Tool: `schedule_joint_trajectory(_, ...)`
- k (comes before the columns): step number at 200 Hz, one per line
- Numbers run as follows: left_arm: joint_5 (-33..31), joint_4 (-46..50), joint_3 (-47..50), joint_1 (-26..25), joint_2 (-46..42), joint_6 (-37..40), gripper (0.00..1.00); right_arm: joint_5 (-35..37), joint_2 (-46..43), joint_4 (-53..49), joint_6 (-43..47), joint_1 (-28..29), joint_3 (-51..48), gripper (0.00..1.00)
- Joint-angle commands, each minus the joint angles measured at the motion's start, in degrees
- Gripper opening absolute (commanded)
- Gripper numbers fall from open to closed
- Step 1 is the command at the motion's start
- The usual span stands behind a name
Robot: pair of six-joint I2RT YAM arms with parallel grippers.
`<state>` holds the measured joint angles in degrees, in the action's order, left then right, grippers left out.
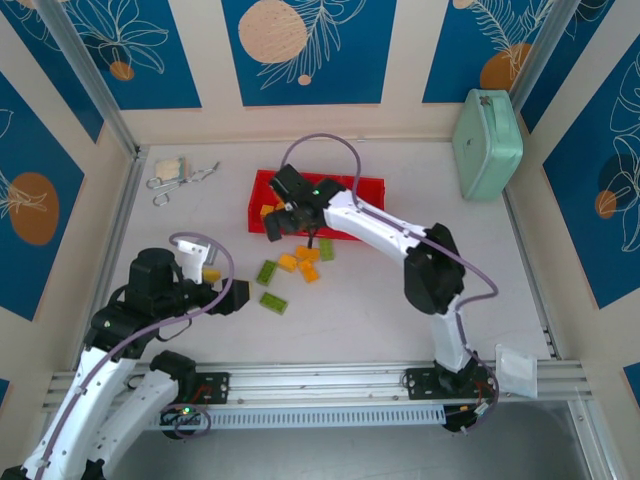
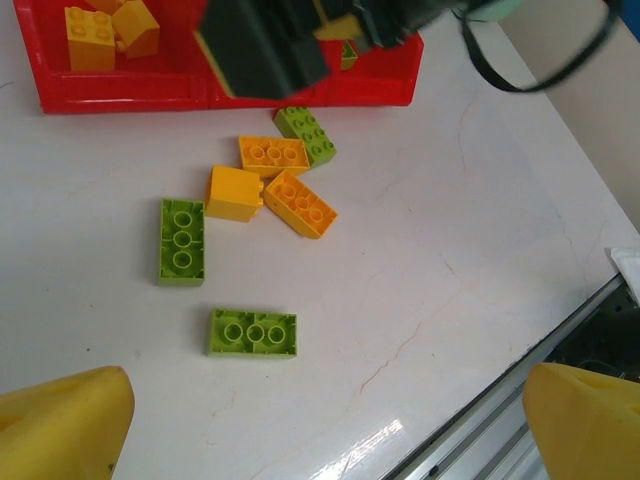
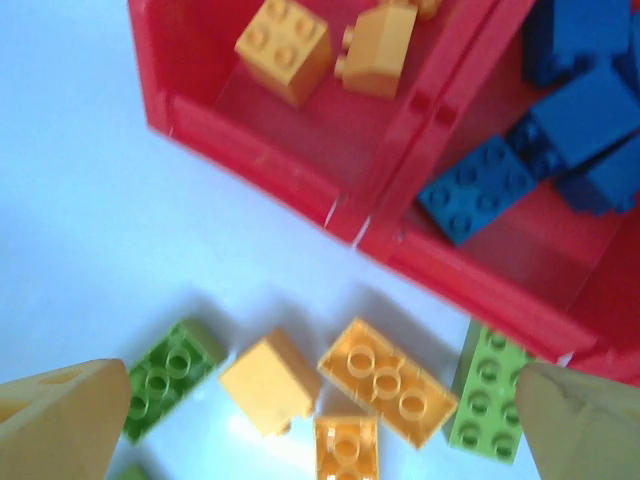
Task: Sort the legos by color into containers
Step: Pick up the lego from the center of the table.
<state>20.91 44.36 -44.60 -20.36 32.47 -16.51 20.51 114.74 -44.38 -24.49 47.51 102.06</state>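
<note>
**A:** Starting from above, where is the right gripper hanging?

**B:** It is hovering over the near-left corner of the red tray, above the leftmost container. Its jaws are standing wide with nothing between them. I judge it is sitting there because that compartment is taking the orange legos.

**A:** And the left gripper?

**B:** It is hanging high over the near-left part of the table, spread open and empty. It is pointing toward the loose pile, well apart from the tray, probably so the other arm has room.

**A:** What is the left wrist camera giving?

**B:** Its yellow fingertips are framing bare table and gripping nothing. Three orange bricks are lying bunched together near the tray wall, with a green brick just beside them. Two more green ones are lying apart, nearer the camera.

**A:** And the right wrist?

**B:** Its fingers are gaping over those same loose pieces, holding none. Beyond them, orange ones are sitting in one compartment and blue bricks are piling up in the next. All are looking glossy and blocky. Several seem to be lying hollow side up, showing round tubes rather than studs.
</note>
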Motion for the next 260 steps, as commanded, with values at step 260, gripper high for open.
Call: schedule_joint_trajectory(260, 0.11, 0.14, -0.27, 0.67, -0.12, -0.38, 0.99, -7.76, -0.54, 1.84, -1.68, 2.33, -19.69, 0.83)
